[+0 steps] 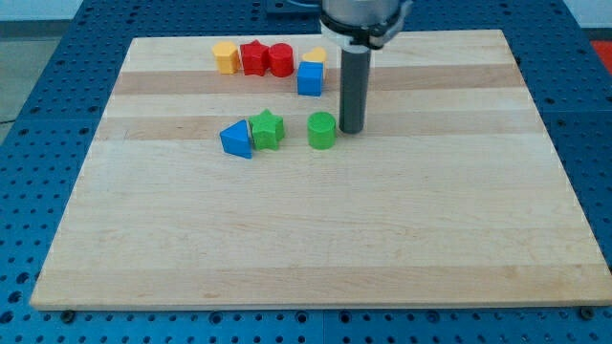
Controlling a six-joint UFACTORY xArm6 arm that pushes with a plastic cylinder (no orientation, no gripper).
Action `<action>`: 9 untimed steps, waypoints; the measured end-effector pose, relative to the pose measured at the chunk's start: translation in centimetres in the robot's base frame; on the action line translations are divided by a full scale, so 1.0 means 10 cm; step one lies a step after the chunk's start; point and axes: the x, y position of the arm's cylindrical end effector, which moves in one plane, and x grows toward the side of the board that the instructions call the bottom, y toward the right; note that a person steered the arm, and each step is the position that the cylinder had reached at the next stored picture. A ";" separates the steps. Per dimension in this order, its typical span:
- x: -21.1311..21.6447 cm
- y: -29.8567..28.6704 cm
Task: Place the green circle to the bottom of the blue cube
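The green circle (321,131) is a short green cylinder near the middle of the board's upper half. The blue cube (310,78) stands above it, slightly to the left, with a gap of bare wood between them. My tip (351,129) rests on the board just right of the green circle, close to or touching its right side. The rod rises straight up from there, passing right of the blue cube.
A green star (267,129) and a blue triangle (235,139) lie left of the green circle. Along the top are a yellow block (225,57), a red star (253,58), a red cylinder (279,59) and a yellow block (315,56) behind the blue cube. The wooden board (316,239) sits on a blue perforated table.
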 end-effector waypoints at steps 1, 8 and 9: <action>0.33 -0.02; -0.41 -0.57; -0.09 -0.56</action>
